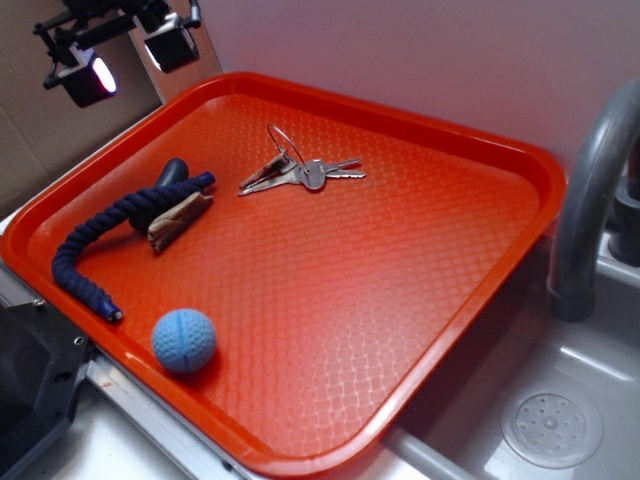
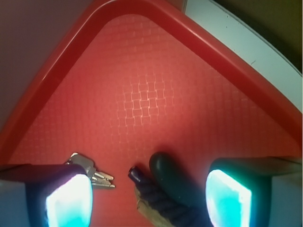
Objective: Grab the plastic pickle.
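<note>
the pickle (image 1: 172,174), smooth, dark and rounded, lies at the tray's (image 1: 420,130) far left, its lower part hidden under the thick braided navy rope (image 1: 100,230). a rough brown sliver (image 1: 178,220) touches the rope. metal keys (image 1: 300,172) sit nearby; a dimpled blue ball (image 1: 184,340) rests by the near rim. the gripper (image 1: 130,45) hangs above the corner, fingers spread, empty.

an orange tray (image 1: 450,260) carries a pickle (image 1: 172,174), a navy rope (image 1: 95,235), a brown wood sliver (image 1: 180,220), keys (image 1: 300,173) and a light blue ball (image 1: 184,340).
</note>
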`<action>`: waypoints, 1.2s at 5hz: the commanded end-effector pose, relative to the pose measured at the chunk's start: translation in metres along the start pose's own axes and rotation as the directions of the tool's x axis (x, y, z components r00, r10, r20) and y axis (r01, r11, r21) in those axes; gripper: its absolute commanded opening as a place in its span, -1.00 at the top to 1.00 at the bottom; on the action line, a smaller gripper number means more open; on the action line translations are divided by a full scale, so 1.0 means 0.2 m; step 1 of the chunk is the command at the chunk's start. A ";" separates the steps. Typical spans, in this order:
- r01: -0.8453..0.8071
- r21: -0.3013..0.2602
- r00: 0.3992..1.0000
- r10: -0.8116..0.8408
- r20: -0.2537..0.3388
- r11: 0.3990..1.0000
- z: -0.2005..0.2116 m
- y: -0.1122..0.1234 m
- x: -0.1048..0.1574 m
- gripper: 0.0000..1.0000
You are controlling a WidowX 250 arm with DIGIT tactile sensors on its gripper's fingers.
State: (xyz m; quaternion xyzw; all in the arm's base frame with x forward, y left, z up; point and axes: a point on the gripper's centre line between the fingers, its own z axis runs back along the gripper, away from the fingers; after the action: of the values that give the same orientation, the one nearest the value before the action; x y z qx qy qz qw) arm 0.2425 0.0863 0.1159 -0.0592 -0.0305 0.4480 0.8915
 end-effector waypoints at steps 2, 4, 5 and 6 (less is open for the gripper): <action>-0.012 0.106 0.999 0.007 0.048 0.994 -0.13 0.18 0.09 -1.00; 0.068 0.157 0.997 -0.073 0.023 0.985 -0.24 0.22 -0.01 -1.00; 0.082 0.160 0.997 -0.083 0.004 0.984 -0.27 0.23 -0.04 -1.00; 0.081 0.179 0.997 -0.082 -0.002 0.980 -0.30 0.22 -0.03 -1.00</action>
State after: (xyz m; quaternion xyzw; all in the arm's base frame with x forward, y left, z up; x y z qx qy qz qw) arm 0.2184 0.0867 0.0398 0.0262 0.0228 0.4112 0.9109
